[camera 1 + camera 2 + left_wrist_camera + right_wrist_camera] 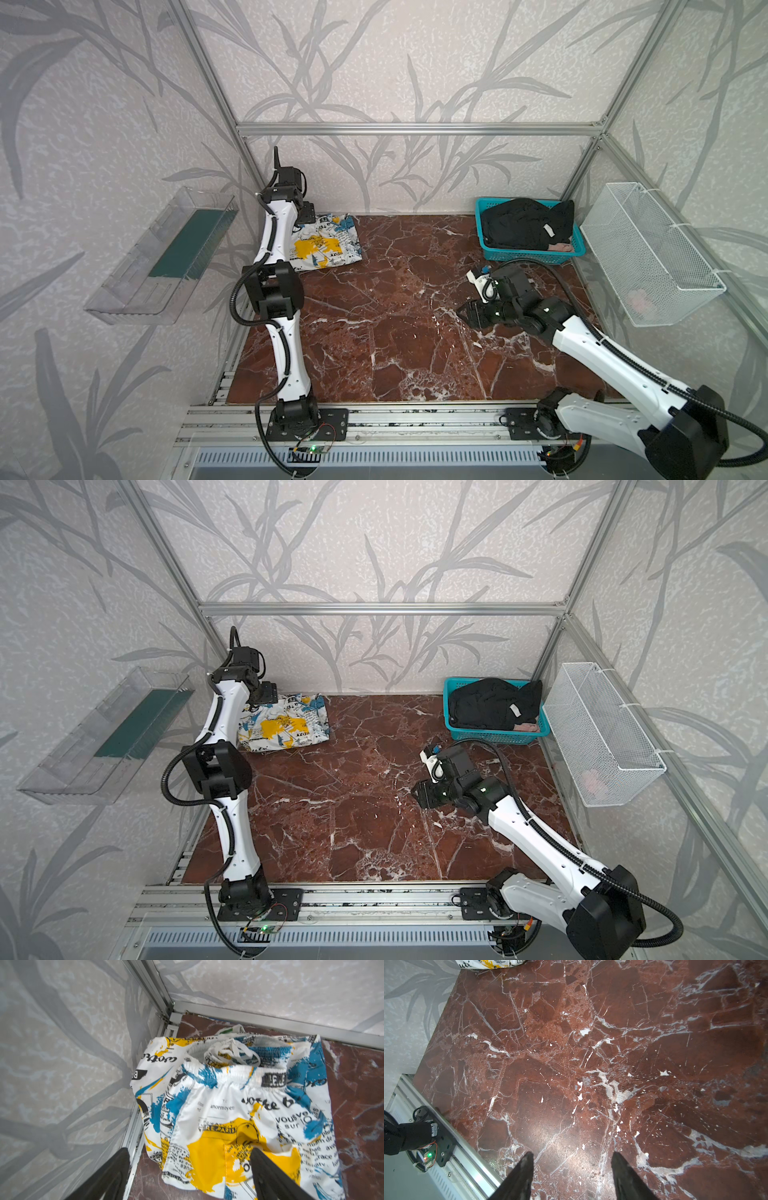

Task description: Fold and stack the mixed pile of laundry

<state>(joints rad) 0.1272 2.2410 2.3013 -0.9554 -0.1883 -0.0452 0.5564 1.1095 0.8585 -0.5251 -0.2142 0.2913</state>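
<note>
While left pincer gapes, printed shorts just beneath

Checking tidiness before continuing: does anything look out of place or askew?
The black cloth garment is bunched unfolded in the teal plastic lattice basket, one part spilling over its far rim. The blue-and-yellow printed white shorts lie folded; nothing else stands out.

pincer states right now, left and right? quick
Left pincer: open, empty, above the printed shorts.
Right pincer: open, empty, above the marble tabletop.
</note>
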